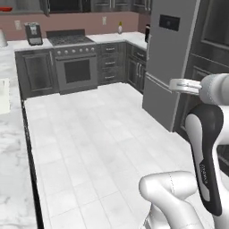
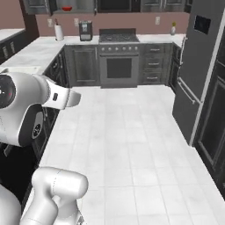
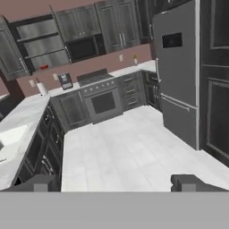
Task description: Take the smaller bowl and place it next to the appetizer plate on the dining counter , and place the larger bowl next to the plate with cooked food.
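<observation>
The smaller bowl (image 2: 67,8), glossy red, sits on an open shelf high on the far wall, above the back counter; it is also a red spot on the shelf in the hand view (image 3: 43,67) and at the top left corner of the left base view (image 1: 5,9). My gripper (image 3: 114,183) is open, its two dark fingertips (image 3: 39,183) far apart with nothing between them. It hangs over the tiled floor, far from the bowl and pointing toward the back wall. The larger bowl, both plates and the dining counter are out of view.
A stove with oven (image 1: 76,67) stands at the back. A tall grey fridge (image 1: 172,58) lines the right side. A marble counter with a sink (image 3: 13,134) runs along the left. A dark appliance (image 2: 85,30) and a paper towel roll (image 2: 58,31) stand on the back counter.
</observation>
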You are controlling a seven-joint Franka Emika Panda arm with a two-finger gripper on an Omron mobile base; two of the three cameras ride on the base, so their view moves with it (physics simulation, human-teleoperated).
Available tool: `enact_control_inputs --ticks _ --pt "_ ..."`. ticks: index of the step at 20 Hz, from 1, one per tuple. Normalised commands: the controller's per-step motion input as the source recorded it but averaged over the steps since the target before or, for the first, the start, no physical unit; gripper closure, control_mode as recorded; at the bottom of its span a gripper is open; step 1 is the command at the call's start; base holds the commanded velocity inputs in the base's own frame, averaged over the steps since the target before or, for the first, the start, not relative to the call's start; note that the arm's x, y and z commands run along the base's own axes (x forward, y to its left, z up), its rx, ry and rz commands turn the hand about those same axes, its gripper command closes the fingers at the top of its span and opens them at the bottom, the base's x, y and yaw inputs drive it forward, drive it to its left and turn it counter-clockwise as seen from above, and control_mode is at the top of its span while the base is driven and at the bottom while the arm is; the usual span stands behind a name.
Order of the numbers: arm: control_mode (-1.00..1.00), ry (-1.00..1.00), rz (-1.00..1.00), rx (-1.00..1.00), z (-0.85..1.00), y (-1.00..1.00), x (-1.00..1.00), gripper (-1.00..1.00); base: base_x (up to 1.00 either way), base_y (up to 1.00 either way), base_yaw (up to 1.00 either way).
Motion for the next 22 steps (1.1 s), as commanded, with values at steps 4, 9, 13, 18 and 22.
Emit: enact_control_inputs --ticks 4,9,13,18,22 --pt "1.00 0.00 0.00 0.00 0.00 0.00 0.00 -1.00 1.00 0.17 0.14" --pt "1.00 0.00 0.00 0.00 0.00 0.00 0.00 -1.00 1.00 0.32 0.11" --pt "1.00 0.00 0.00 0.00 0.00 0.00 0.00 -1.00 1.00 0.27 0.11" --pt "1.00 0.00 0.00 0.00 0.00 0.00 0.00 -1.00 1.00 0.27 0.11" --pt "1.00 0.00 0.00 0.00 0.00 0.00 0.00 -1.00 1.00 0.32 0.11"
